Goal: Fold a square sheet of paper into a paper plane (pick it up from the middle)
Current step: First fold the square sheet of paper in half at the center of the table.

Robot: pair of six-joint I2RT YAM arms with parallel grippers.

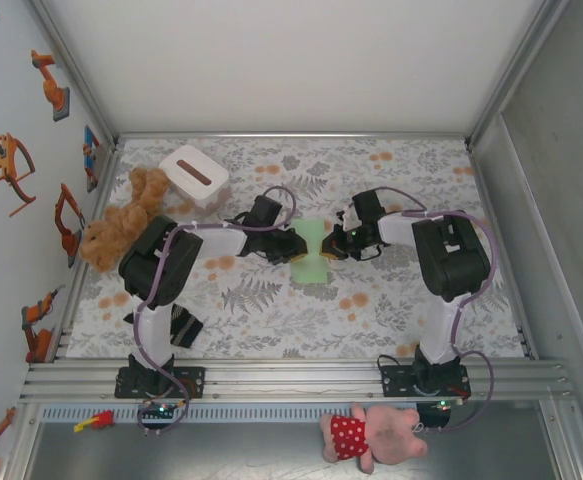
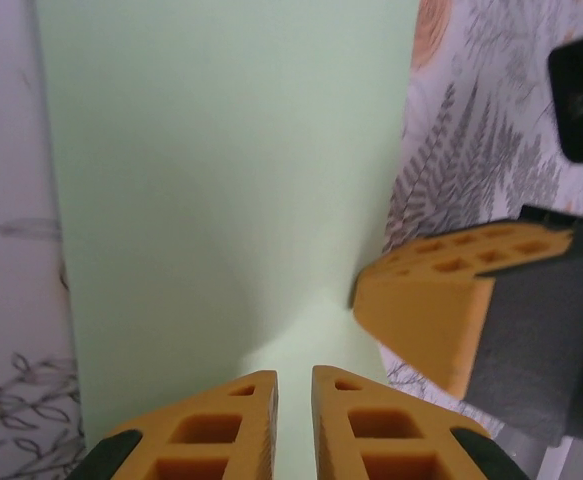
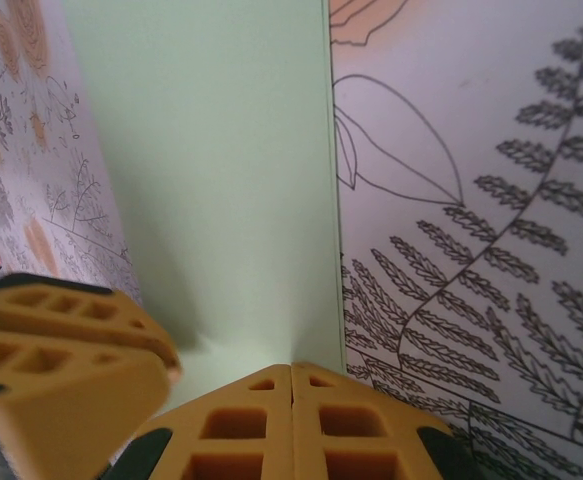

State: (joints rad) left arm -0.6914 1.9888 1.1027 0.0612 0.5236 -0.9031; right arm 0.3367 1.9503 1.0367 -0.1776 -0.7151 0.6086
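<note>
The square sheet of paper [image 1: 309, 264] is pale green and lies mid-table, flat at its waist where both grippers meet. My left gripper [image 1: 296, 246] comes at it from the left. In the left wrist view its jaws [image 2: 294, 385] stand a narrow gap apart, open, with the paper [image 2: 221, 180] showing through the gap. My right gripper [image 1: 329, 246] is shut on the paper's right edge. Its orange fingertips [image 3: 291, 375] press together where the sheet [image 3: 221, 150] lies flat. Each wrist view catches the other gripper's orange finger close by.
A white box [image 1: 194, 175] with a dark slot stands at the back left, beside a brown teddy [image 1: 121, 225]. A striped dark cloth [image 1: 176, 325] lies by the left arm's base. A pink plush [image 1: 371, 435] sits off the table in front. Fern-printed cloth [image 1: 391, 300] covers the table.
</note>
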